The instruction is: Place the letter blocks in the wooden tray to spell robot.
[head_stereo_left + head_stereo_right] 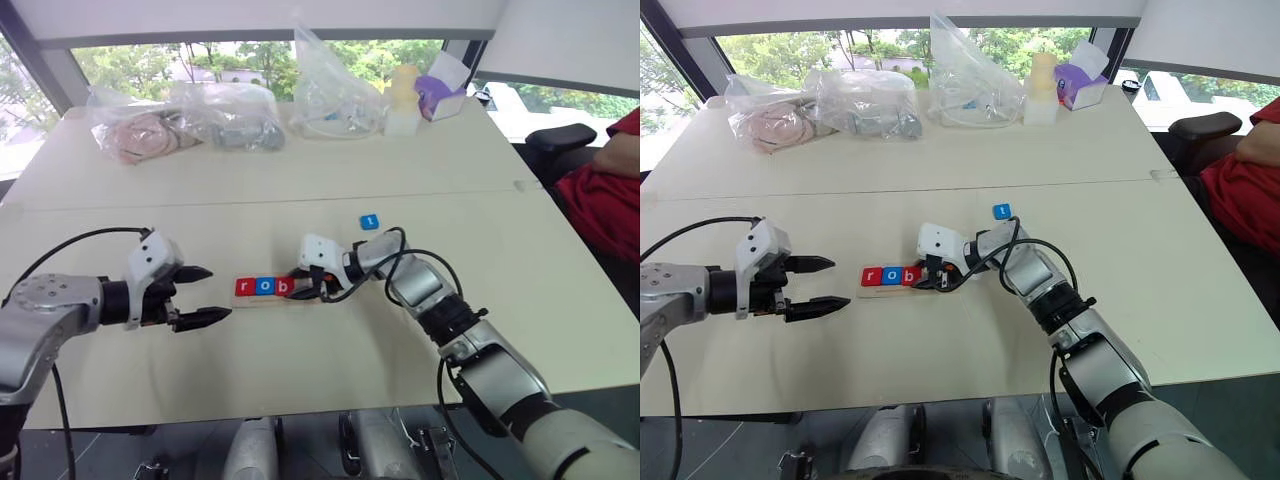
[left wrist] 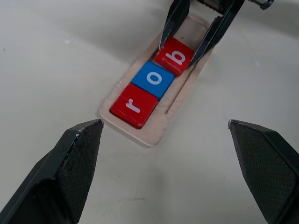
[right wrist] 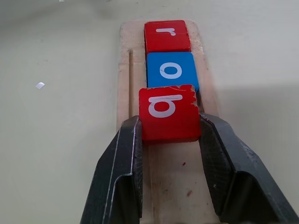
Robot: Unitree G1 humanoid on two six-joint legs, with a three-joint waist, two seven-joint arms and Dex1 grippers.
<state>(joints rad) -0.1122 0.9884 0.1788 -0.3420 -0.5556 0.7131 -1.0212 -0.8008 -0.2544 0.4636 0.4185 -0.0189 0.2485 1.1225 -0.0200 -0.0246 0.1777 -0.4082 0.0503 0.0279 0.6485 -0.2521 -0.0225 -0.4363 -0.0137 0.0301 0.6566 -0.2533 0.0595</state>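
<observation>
Left eye view, from left to right: the left gripper (image 1: 200,296) hovers with its jaws wide and nothing between them, just left of the wooden tray (image 1: 262,299), pointing along the tray's long axis, which runs left to right across the counter (image 1: 300,190). In the tray the red r block (image 1: 245,287) sits at the left end, the blue o block (image 1: 264,286) touches it on the right, and the red b block (image 1: 284,286) comes third. The right wrist view shows the right gripper (image 3: 169,140) clamped on the b block's two side edges, the tile looking slightly raised or tilted at the o block's right edge, not clearly seated flat; I judge this the step in hand. The coming move turns on the b going straight down into the third slot, flush against the o. Right of it the tray's two remaining slots lie bare under the right arm. Farther right and toward the far side, the blue t block (image 1: 369,222) lies alone on the counter, nearer the right arm. A second o block I cannot find.
</observation>
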